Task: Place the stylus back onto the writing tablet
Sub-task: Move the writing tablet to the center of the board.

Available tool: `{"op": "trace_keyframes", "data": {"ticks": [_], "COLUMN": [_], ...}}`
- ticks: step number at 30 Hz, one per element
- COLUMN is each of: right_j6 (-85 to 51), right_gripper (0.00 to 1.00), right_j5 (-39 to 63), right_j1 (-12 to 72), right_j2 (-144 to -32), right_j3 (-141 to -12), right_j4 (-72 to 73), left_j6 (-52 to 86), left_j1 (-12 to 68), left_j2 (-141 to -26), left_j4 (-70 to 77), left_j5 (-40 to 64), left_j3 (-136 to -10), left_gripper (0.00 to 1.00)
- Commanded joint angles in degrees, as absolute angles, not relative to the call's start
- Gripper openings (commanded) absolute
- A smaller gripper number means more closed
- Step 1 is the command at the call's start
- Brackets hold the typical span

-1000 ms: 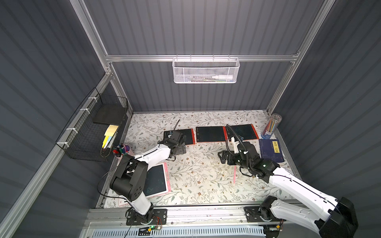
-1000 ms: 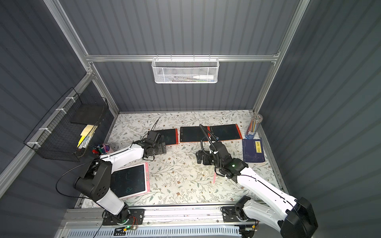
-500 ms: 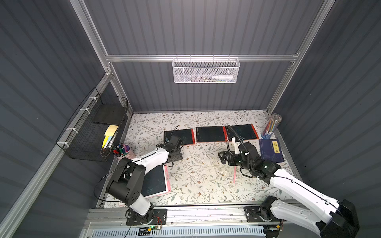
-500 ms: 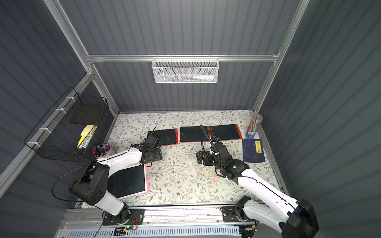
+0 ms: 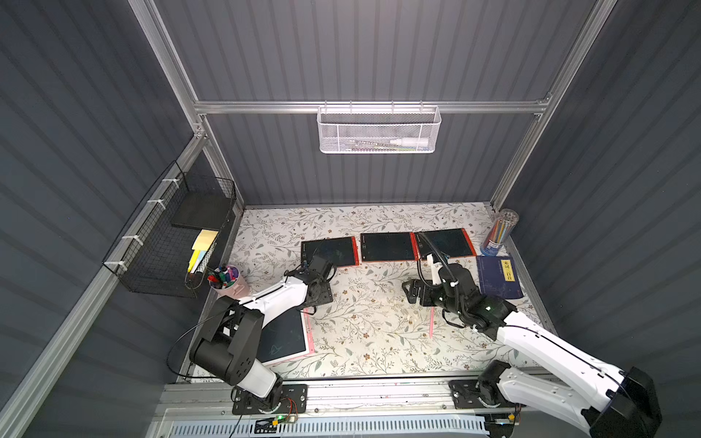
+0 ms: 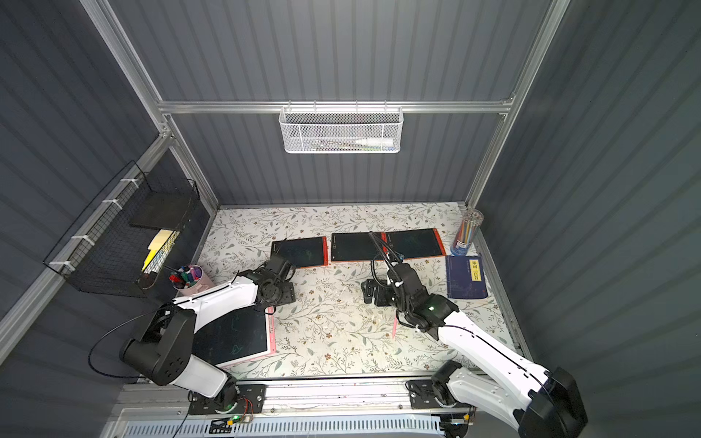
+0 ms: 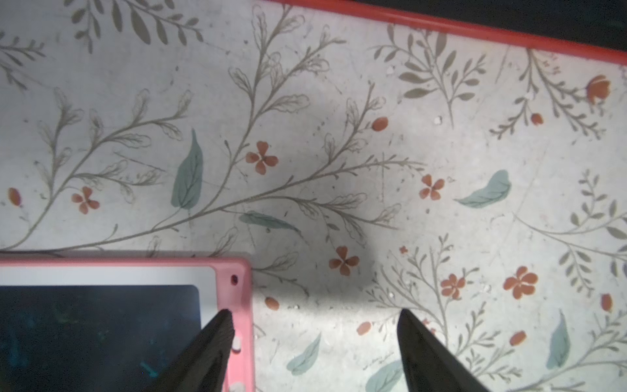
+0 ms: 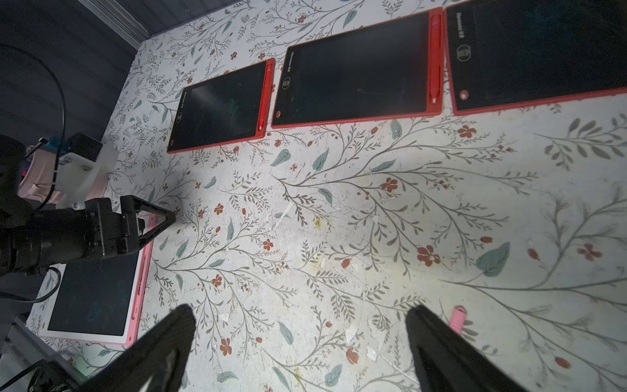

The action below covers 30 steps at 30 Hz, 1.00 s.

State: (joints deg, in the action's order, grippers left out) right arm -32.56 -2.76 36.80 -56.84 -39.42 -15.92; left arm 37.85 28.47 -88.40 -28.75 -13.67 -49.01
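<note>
The right gripper (image 8: pixel 300 310) hangs wide open and empty over the table (image 8: pixel 339 220). The stylus (image 8: pixel 457 319) lies flat just outside one finger. Farther off, the left gripper (image 7: pixel 314 314) also stands open and empty, one finger over a corner of the pink tablet (image 7: pixel 242 295). Beyond both, three red tablets (image 8: pixel 353 71) lie in a row.

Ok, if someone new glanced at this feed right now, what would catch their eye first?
Probably the three red writing tablets in a row at the back of the floral table, then the pink tablet at the front, partly under the left arm. Next, the pink stylus lying loose on the table beside the right arm; the left gripper and right gripper are both open and empty.
</note>
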Motion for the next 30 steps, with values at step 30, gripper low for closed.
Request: {"op": "trace_keyframes", "data": {"ticks": [30], "right_j6": [-29.67], "right_gripper": [0.99], "right_j5": [-2.35], "right_j1": [36.29], "right_j2": [-52.98], "right_j3": [-38.41], "right_j4": [-14.57], "left_j6": [40.98], "left_j1": [30.58], "left_j2": [-92.85], "left_j4": [-36.84], "left_j5": [-9.85], "left_j3": [-48.54], "left_gripper": [0.79]}}
